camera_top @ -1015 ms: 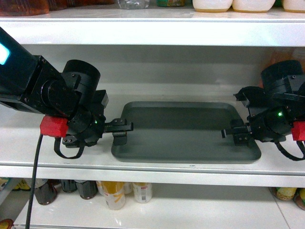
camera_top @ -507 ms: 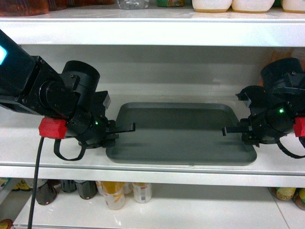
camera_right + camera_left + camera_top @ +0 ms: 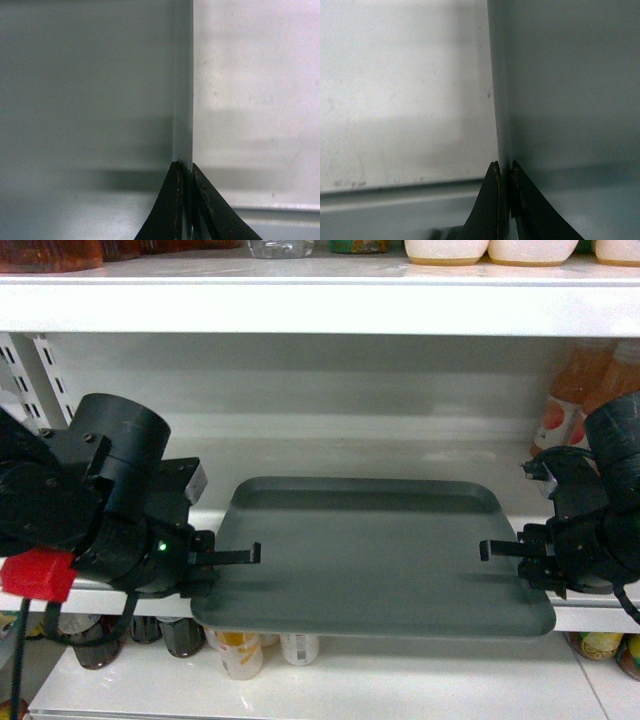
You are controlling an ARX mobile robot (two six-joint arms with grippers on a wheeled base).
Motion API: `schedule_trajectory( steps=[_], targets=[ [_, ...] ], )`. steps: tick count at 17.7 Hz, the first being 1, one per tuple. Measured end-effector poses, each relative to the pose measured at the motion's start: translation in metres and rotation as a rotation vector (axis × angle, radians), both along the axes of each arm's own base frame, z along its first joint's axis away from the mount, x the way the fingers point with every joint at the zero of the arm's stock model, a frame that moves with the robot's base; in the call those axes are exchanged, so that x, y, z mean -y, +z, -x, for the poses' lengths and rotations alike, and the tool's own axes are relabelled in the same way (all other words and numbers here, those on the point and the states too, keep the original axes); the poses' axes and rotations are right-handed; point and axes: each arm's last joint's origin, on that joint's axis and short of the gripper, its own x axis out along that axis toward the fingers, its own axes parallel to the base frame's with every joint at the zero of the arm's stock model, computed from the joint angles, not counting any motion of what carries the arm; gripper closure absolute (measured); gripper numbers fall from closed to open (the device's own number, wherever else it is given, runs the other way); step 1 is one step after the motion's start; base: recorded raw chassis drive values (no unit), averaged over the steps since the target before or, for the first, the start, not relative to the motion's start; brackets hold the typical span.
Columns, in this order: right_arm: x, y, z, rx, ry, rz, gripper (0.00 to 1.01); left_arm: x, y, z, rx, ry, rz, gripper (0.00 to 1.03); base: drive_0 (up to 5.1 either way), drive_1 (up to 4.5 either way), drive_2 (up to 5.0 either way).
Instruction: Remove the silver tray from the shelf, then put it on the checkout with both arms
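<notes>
Silver tray (image 3: 370, 555), long axis spanning between arms, overhangs shelf (image 3: 300, 445) front edge; left gripper (image 3: 240, 555) and right gripper (image 3: 497, 549) each clamped on an end rim.

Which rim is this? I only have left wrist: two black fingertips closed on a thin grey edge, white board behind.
Observer: Left short rim of the silver tray, per head view.
Operator: Other arm?
Observer: The right gripper pinches the opposite rim the same way.
Operator: Tray on the shelf?
Observer: Its front edge overhangs the shelf lip; cans on the lower board show beneath it.
</notes>
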Motion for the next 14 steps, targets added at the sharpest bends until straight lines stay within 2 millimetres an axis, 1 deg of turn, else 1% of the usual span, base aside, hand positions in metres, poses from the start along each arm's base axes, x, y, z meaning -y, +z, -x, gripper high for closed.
schedule_trajectory(
  steps=[1, 2, 4, 5, 6, 8, 10, 14],
  targets=[
    [0.0, 0.007, 0.015, 0.007, -0.008, -0.014, 0.97, -0.003, 0.009, 0.013, 0.015, -0.001, 0.002, 1.0, 0.0, 0.0, 0.0],
    [0.001, 0.023, 0.029, 0.045, -0.016, -0.038, 0.97, -0.007, 0.027, 0.023, 0.069, 0.003, 0.015, 1.0, 0.0, 0.0, 0.0],
    [0.001, 0.063, 0.053, 0.179, -0.017, -0.066, 0.97, -0.013, 0.063, 0.044, 0.183, 0.007, 0.043, 1.0, 0.0, 0.0, 0.0],
    [-0.001, 0.077, 0.07, 0.214, -0.007, -0.072, 0.97, -0.015, 0.073, 0.058, 0.202, 0.007, 0.053, 1.0, 0.0, 0.0, 0.0],
    [-0.001, 0.081, 0.081, 0.222, -0.006, -0.074, 0.97, -0.017, 0.075, 0.067, 0.198, 0.007, 0.049, 1.0, 0.0, 0.0, 0.0],
    [-0.001, 0.079, 0.091, 0.221, -0.014, -0.073, 0.97, -0.018, 0.071, 0.076, 0.19, 0.008, 0.022, 1.0, 0.0, 0.0, 0.0],
    [-0.001, 0.078, 0.092, 0.213, -0.018, -0.077, 0.97, -0.017, 0.068, 0.076, 0.179, 0.006, 0.02, 1.0, 0.0, 0.0, 0.0],
    [-0.001, 0.078, 0.091, 0.217, -0.019, -0.078, 0.98, -0.017, 0.068, 0.076, 0.185, 0.004, 0.019, 1.0, 0.0, 0.0, 0.0]
  ],
)
